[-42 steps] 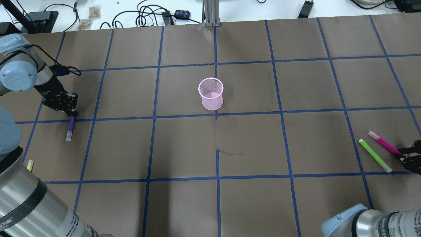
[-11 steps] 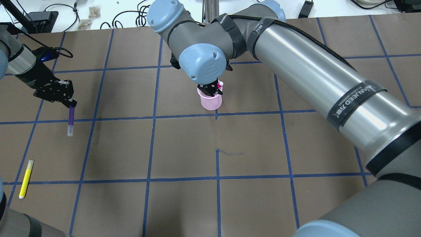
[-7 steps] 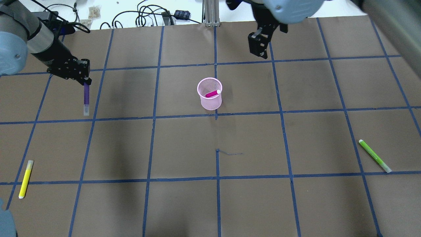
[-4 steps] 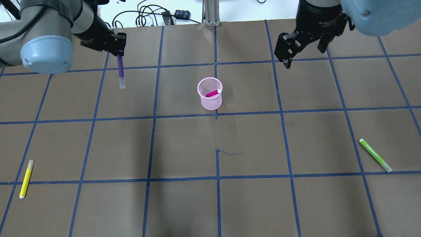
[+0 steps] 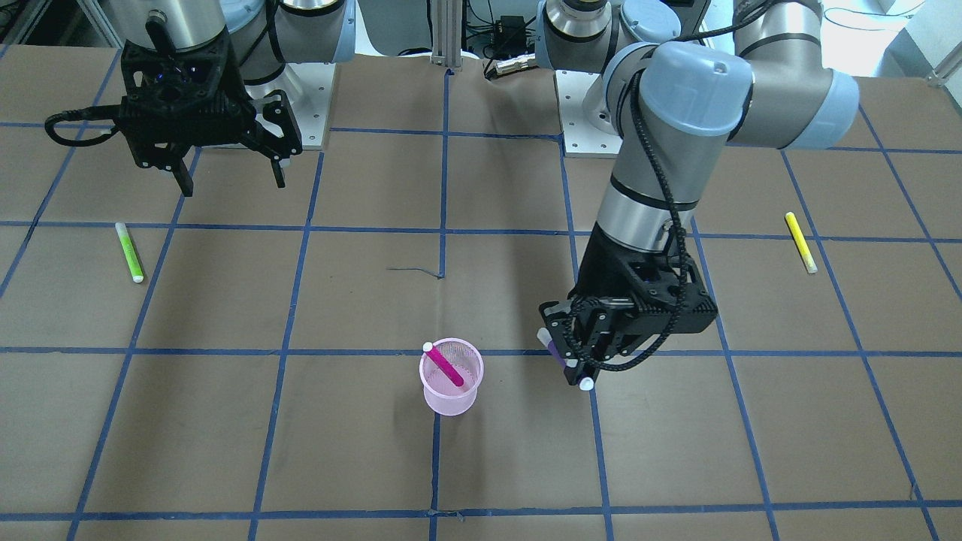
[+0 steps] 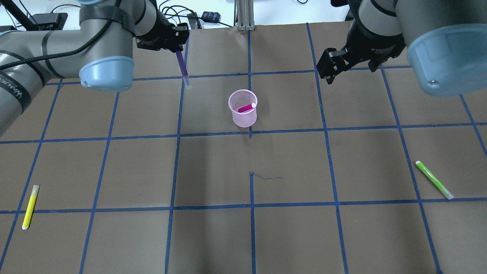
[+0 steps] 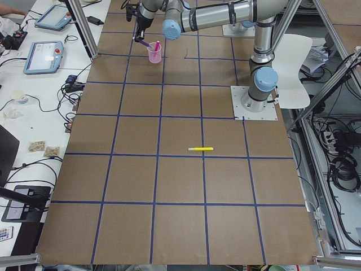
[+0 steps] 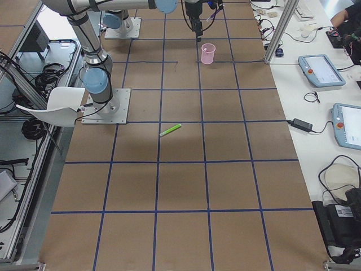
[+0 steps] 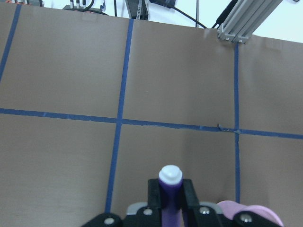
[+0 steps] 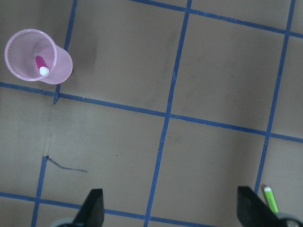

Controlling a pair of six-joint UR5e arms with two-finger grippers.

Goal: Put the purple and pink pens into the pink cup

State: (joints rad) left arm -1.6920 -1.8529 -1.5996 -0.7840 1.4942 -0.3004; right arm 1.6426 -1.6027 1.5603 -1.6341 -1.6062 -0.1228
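Note:
The pink mesh cup (image 6: 243, 116) stands upright mid-table, also in the front view (image 5: 451, 391). The pink pen (image 6: 246, 108) leans inside it, white cap up, also in the right wrist view (image 10: 40, 64). My left gripper (image 6: 175, 45) is shut on the purple pen (image 6: 182, 66), which hangs tip-down in the air, left of and beyond the cup. The left wrist view shows the pen's white cap (image 9: 170, 176) between the fingers and the cup's rim (image 9: 253, 213) at the lower right. My right gripper (image 6: 328, 71) is open and empty, raised right of the cup.
A yellow pen (image 6: 30, 206) lies near the front left of the brown, blue-taped table. A green pen (image 6: 433, 179) lies at the front right. Cables and boxes line the far edge. An aluminium post (image 6: 243, 15) stands beyond the cup.
My right gripper dropped the pink pen into the cup and pulled away to the right. My left gripper has carried the purple pen up and rightward, toward the cup.

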